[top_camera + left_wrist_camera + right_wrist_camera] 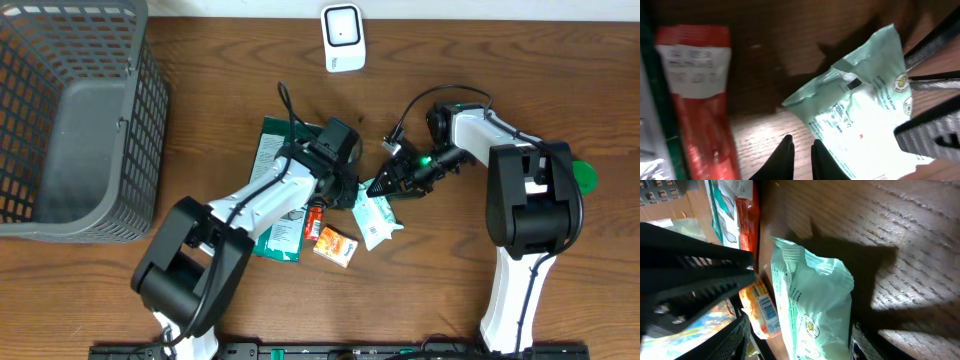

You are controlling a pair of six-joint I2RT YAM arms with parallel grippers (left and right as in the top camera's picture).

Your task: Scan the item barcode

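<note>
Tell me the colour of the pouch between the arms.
The pouch is pale mint green, best seen from the left wrist.

Blocked at the tabletop's (450,290) left edge by the grey basket (60,130), mid far edge by the white scanner (342,38). Crowded in the middle — mint pouch (378,218), orange packet (336,246), red packet (314,222), dark green packet (272,160), left arm (250,205) and right arm (525,190) meeting above. Open toward the far right corner.
</note>
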